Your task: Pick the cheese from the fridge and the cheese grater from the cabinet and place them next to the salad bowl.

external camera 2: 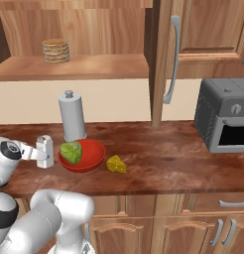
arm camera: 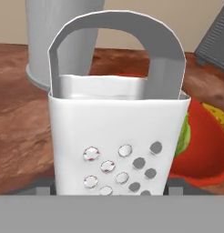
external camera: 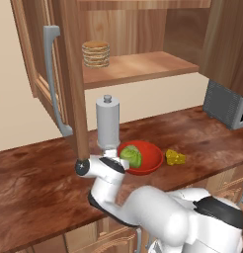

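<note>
Cheese grater [external camera 2: 44, 151]: upright in my jaws, pinched on both sides, just beside the salad bowl [external camera 2: 89, 161].
Cheese [external camera 2: 116, 164]: on the counter [external camera 2: 168, 163], other side.
Risk: I might bump the bowl or tip the grater when letting go.

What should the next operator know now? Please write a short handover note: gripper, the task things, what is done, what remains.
Gripper: shut on the cheese grater, held upright just left of the salad bowl; whether it touches the counter yet, I cannot tell.
Cheese: on the counter, right of the bowl, close to it.
Cabinet: door open, a stack of tan discs on its shelf.
Grey cylinder: behind the bowl.
Done: cheese placed, grater fetched.
Left: set the grater down beside the bowl, release, withdraw.
</note>
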